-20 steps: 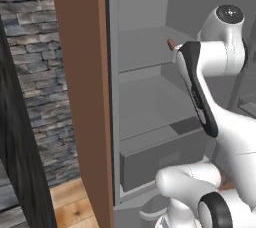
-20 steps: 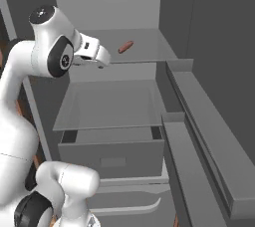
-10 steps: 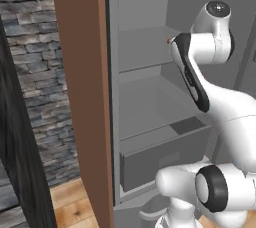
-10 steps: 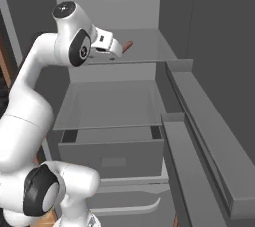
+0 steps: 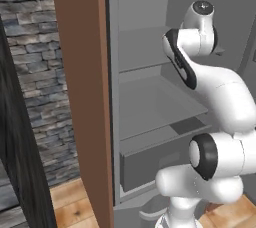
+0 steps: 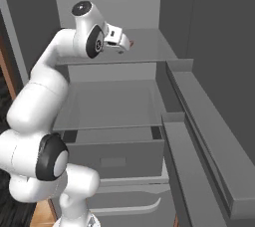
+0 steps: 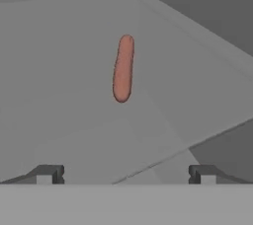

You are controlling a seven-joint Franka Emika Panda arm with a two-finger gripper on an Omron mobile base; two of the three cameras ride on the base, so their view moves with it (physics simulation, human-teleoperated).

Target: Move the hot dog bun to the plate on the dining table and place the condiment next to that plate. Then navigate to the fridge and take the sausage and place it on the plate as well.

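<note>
Sausage [image 7: 123, 68] lies on the fridge [image 6: 209, 96] shelf just ahead of our tool [image 7: 123, 174], whose jaws stand wide and empty; we judge the fetch underway, needing a straight reach and squeeze.

Open grey fridge [image 5: 150, 102] with pale shelves at centre, white arm [image 5: 220, 97] at 3 o'clock.
</note>
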